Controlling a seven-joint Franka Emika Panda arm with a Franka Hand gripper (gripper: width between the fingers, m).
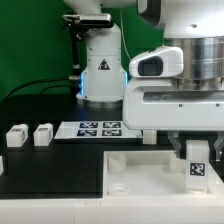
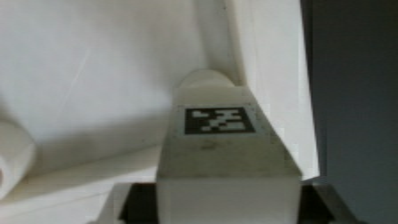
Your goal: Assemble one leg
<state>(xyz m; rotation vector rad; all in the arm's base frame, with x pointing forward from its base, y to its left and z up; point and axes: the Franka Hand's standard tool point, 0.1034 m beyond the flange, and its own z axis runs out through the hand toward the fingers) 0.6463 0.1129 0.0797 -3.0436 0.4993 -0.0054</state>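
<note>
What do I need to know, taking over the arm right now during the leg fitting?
Gripper: shut on the held leg, tag visible in both views, over the white square top, near its edge.
One spare leg and a second spare leg sit on the table, to the exterior view's left of the marker board.
Done: leg picked up.
Left: fit it to the top. I cannot tell whether they touch.
</note>
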